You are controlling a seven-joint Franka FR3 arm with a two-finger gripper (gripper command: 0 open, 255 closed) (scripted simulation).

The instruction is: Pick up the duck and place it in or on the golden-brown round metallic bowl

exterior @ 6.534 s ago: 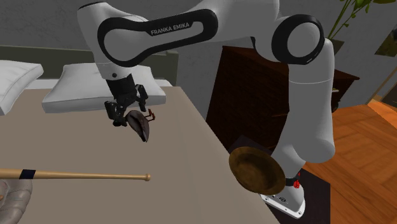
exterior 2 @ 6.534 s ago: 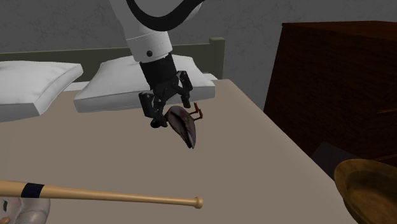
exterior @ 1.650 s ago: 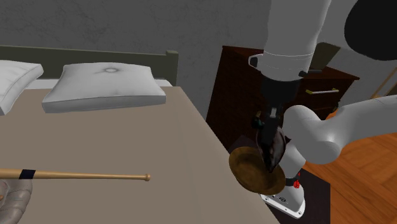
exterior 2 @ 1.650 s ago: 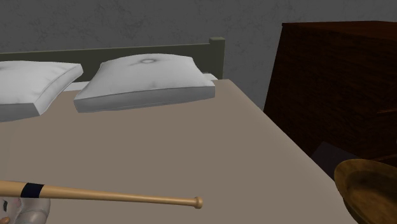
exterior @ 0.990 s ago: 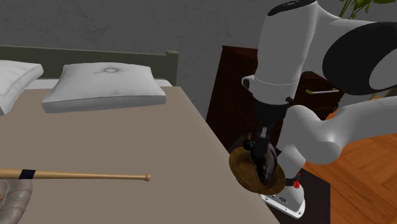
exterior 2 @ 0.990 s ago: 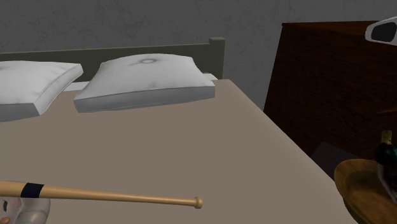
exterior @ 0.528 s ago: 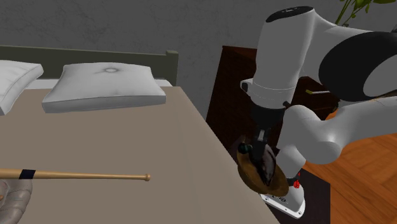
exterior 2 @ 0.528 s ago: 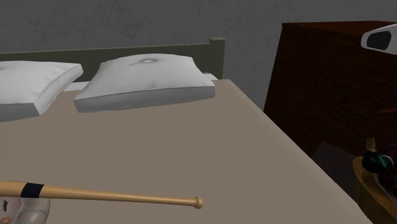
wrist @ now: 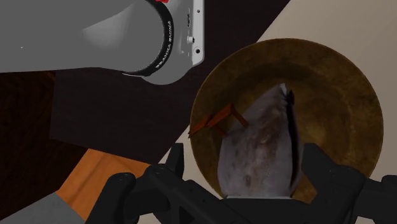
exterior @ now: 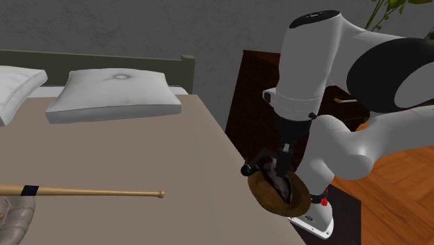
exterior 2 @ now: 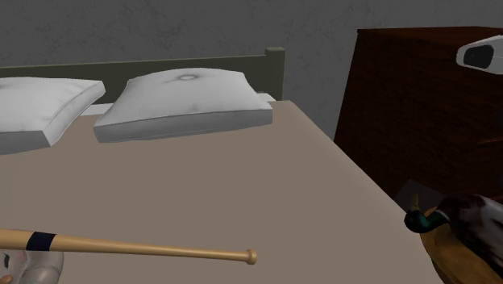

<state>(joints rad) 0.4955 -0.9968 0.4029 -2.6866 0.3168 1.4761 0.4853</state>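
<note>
Duck (wrist: 257,153) lies in the brown bowl (wrist: 337,83), the gripper (wrist: 247,160) spread apart around it.

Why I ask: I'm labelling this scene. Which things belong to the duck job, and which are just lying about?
Part of the job:
duck, lying in the bowl
golden-brown bowl
gripper, fingers apart either side of the duck

Just lying about:
baseball bat
white pillow
second pillow
dark wooden dresser
</note>
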